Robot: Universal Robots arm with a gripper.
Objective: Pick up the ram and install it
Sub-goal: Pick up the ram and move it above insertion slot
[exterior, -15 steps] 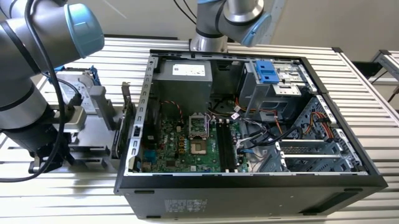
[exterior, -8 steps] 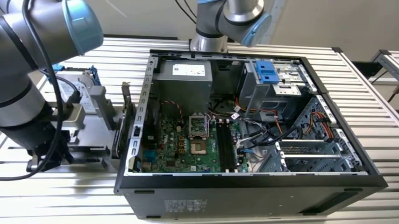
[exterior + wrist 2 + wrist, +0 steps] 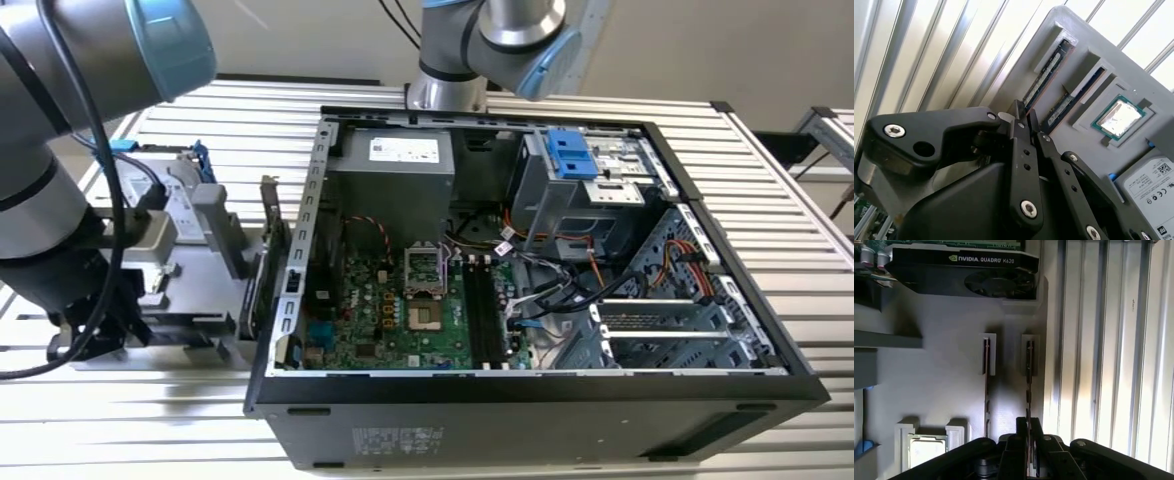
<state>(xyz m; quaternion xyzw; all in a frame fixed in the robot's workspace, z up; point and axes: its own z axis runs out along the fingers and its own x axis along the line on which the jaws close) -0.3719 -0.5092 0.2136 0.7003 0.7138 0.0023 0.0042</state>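
Pick-up stage of memory installation. The tool stands at the holder, a grey block on the counter just to the exterior view's left of the open case. Its two black fingers are drawn almost together, one on each flat face of the ram, and appear to pinch the stick's upper edge. The narrow gap between them is judged to be taken up by the thin board.

The ram stands on edge in a slot of the holder. This leaves its long top edge free, so fingers can come down over both faces. It is the stick nearer the holder's outer edge, beside the bare slats of the counter. A second stick stands parallel in the next slot, close by but apart from the fingers. The spacing between the two slots gives a finger room to pass.

Other parts share the holder. A square processor lies flat in its own recess beyond the second stick, a card stands at the far end, and a drive lies next to the processor. Separate recesses keep each part in a fixed place.

Inside the case lies the board. Its long black memory sockets look unfilled. The ram is well apart from them, and the lift is judged not yet done.
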